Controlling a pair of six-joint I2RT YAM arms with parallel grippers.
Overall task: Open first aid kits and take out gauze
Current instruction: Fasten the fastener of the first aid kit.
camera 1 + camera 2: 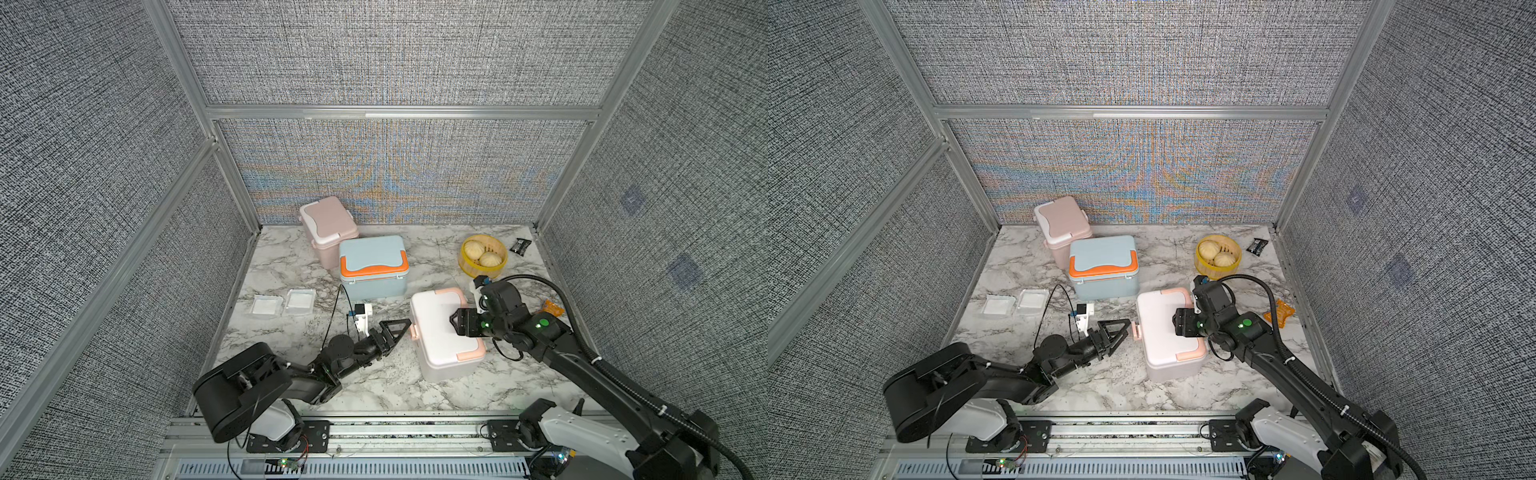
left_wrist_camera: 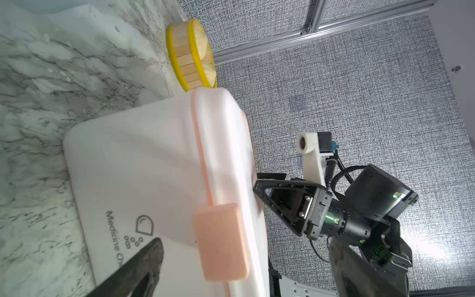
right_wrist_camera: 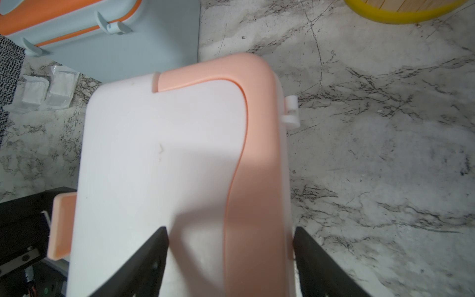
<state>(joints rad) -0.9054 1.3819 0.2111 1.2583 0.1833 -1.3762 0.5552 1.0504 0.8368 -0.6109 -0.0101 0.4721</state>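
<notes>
The white first aid kit with peach trim (image 1: 446,347) stands near the front with its lid down. My right gripper (image 3: 230,231) is open on top of it, one finger on the white lid and the other at the lid's edge, with the flat peach handle (image 3: 257,154) between them. My left gripper (image 1: 401,330) is open beside the kit's peach side latch (image 2: 221,241); both fingers show in the left wrist view. The pink kit (image 1: 328,226) and the blue kit (image 1: 372,266) stand shut at the back. Two gauze pads (image 1: 264,306) (image 1: 299,300) lie at the left.
A yellow basket with buns (image 1: 483,255) and a small black packet (image 1: 520,245) sit at the back right. An orange wrapper (image 1: 552,308) lies by the right arm. Fabric walls with metal rails close in the marble table (image 1: 374,386) on three sides.
</notes>
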